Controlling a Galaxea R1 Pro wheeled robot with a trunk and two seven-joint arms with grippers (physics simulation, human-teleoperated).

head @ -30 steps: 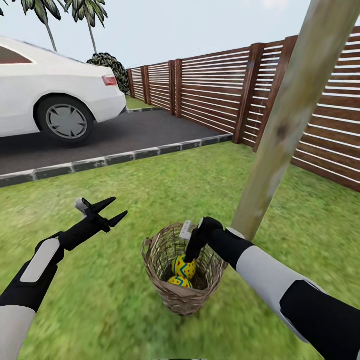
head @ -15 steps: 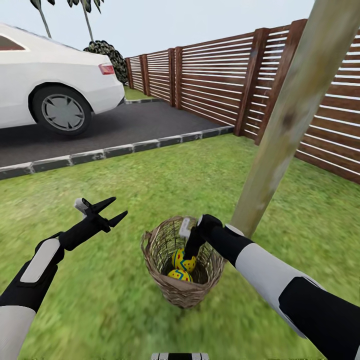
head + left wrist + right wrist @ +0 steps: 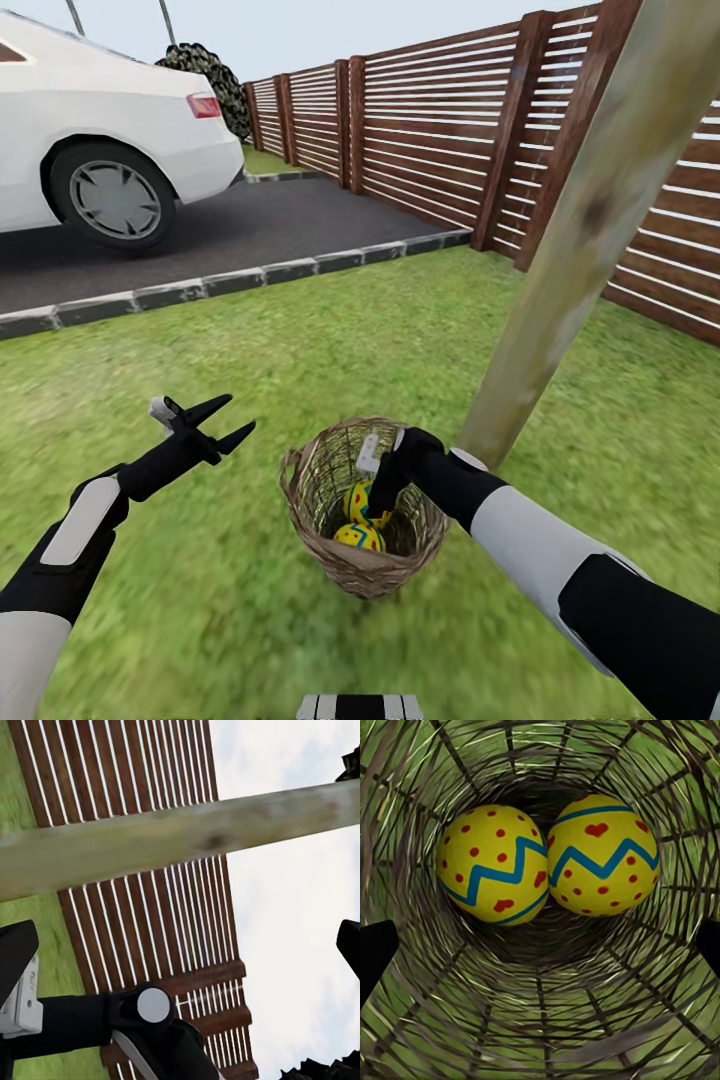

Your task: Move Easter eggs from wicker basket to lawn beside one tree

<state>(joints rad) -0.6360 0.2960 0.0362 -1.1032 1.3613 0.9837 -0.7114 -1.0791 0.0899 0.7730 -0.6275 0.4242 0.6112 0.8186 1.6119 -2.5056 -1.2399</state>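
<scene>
On the lawn (image 3: pixel 300 350) beside the tree (image 3: pixel 570 270), the right gripper (image 3: pixel 380 497) reaches with fingers spread into the wicker basket (image 3: pixel 340 560) above two Easter eggs (image 3: pixel 544 859); the left gripper (image 3: pixel 225 420) hovers agape, empty.

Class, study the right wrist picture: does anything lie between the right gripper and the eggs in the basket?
Nothing visible does. The right gripper is inside the wicker basket, open, and two Easter eggs lie side by side straight ahead at the bottom, with only the woven walls around them.
</scene>
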